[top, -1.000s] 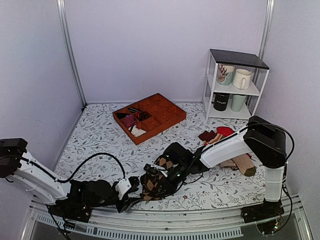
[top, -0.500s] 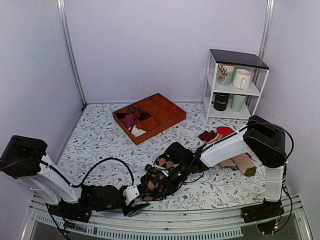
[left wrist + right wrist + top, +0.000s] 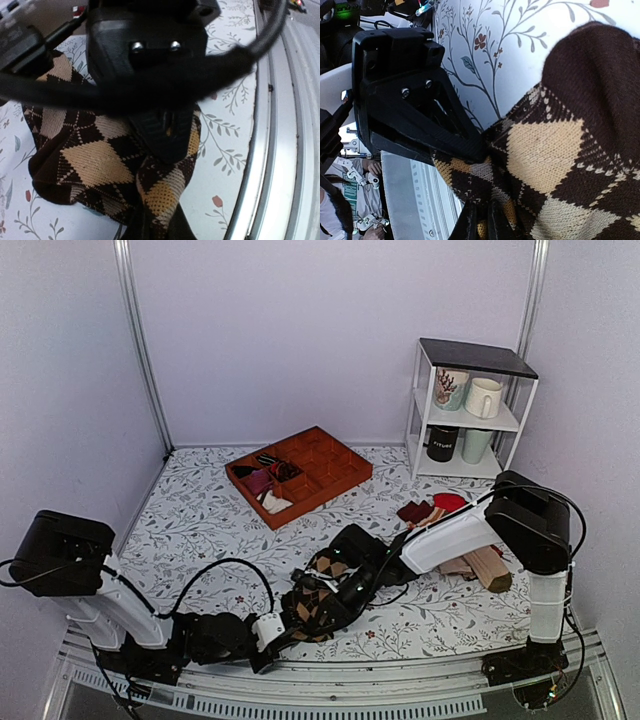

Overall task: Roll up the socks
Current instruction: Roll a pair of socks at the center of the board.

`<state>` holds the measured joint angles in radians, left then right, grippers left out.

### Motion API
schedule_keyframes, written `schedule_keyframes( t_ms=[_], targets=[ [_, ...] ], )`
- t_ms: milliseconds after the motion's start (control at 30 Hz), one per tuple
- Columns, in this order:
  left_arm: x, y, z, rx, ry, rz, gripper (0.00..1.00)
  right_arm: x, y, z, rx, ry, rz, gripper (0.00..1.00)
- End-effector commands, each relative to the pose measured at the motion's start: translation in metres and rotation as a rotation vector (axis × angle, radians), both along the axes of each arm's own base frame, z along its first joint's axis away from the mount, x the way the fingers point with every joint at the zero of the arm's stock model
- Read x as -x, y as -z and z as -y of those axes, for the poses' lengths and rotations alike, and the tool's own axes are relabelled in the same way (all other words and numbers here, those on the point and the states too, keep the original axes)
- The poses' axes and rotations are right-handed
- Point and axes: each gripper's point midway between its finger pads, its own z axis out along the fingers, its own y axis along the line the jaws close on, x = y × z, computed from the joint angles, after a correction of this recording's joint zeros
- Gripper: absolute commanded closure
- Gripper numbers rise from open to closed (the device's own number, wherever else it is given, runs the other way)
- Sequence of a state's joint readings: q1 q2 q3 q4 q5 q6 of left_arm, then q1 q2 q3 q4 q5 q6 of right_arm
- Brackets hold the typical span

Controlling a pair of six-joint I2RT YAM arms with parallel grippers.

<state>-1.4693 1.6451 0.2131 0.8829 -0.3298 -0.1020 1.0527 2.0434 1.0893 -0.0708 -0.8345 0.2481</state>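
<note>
The dark brown argyle socks [image 3: 318, 598] lie bunched near the table's front edge, between my two grippers. My left gripper [image 3: 284, 632] reaches in from the left at the socks' near edge. In the left wrist view it [image 3: 155, 226] is shut on a fold of the socks [image 3: 90, 160]. My right gripper [image 3: 322, 590] comes from the right over the bunch. In the right wrist view it [image 3: 483, 220] is shut on the sock fabric [image 3: 560, 150], with the left gripper's black body [image 3: 410, 100] close against the same edge. The two grippers nearly touch.
A brown divided tray [image 3: 335, 468] with small sock bundles sits at the back centre. A white shelf [image 3: 428, 420] with mugs stands at the back right. Red and beige socks [image 3: 432, 508] and a tan sock with a brown end lie on the right. The metal front rail [image 3: 280, 150] is next to the socks.
My left arm has swung in, and its gripper has moved right to the socks' near edge and closed on a fold. The right gripper has stayed on the socks.
</note>
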Motion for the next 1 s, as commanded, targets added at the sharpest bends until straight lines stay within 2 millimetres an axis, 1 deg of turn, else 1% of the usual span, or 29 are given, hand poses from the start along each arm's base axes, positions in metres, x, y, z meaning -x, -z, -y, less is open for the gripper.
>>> schedule_keyframes(
  t_ms=[0, 67, 100, 133, 200, 267, 300, 333, 367, 433, 533, 600, 667, 767, 900, 967],
  targets=[
    [0.006, 0.003, 0.0, 0.031, 0.001, -0.105, 1.0, 0.02, 0.072, 0.058, 0.33, 0.048, -0.067, 0.89],
    [0.007, 0.007, -0.003, 0.028, -0.017, -0.166, 1.0, 0.013, 0.059, 0.05, 0.269, 0.054, -0.021, 0.85],
    [0.008, 0.011, -0.006, 0.021, -0.026, -0.204, 1.0, 0.007, 0.047, 0.043, 0.22, 0.059, 0.031, 0.81],
    [0.008, 0.014, -0.008, 0.022, -0.035, -0.25, 1.0, 0.0, 0.038, 0.042, 0.179, 0.072, 0.092, 0.77],
    [0.011, 0.021, -0.014, 0.015, -0.054, -0.337, 1.0, -0.015, 0.007, 0.034, 0.046, 0.103, 0.24, 0.67],
    [0.013, 0.028, -0.02, 0.005, -0.079, -0.401, 1.0, -0.026, -0.033, 0.026, -0.121, 0.122, 0.384, 0.65],
    [0.013, 0.032, -0.023, -0.003, -0.093, -0.428, 1.0, -0.028, -0.05, 0.025, -0.192, 0.127, 0.453, 0.64],
    [0.015, 0.042, -0.029, -0.027, -0.117, -0.479, 1.0, -0.021, -0.078, 0.025, -0.343, 0.079, 0.632, 0.58],
    [0.016, 0.045, -0.031, -0.036, -0.121, -0.498, 1.0, -0.015, -0.083, 0.026, -0.402, 0.024, 0.73, 0.56],
    [0.017, 0.052, -0.033, -0.051, -0.128, -0.534, 1.0, -0.006, -0.082, 0.026, -0.445, -0.049, 0.831, 0.54],
    [0.018, 0.058, -0.035, -0.063, -0.14, -0.564, 1.0, 0.005, -0.067, 0.021, -0.435, -0.137, 0.94, 0.53],
    [0.018, 0.062, -0.035, -0.071, -0.145, -0.578, 1.0, 0.018, -0.058, 0.015, -0.442, -0.203, 0.962, 0.53],
    [0.021, 0.064, -0.035, -0.077, -0.137, -0.588, 1.0, 0.024, -0.051, 0.01, -0.436, -0.235, 0.969, 0.52],
    [0.023, 0.066, -0.033, -0.084, -0.124, -0.598, 1.0, 0.021, -0.035, 0.007, -0.387, -0.253, 0.987, 0.52],
    [0.023, 0.069, -0.036, -0.095, -0.125, -0.601, 1.0, 0.013, -0.016, 0.009, -0.314, -0.245, 1.005, 0.52],
    [0.023, 0.069, -0.036, -0.094, -0.126, -0.6, 1.0, 0.008, -0.01, 0.011, -0.284, -0.229, 1.014, 0.52]
  ],
)
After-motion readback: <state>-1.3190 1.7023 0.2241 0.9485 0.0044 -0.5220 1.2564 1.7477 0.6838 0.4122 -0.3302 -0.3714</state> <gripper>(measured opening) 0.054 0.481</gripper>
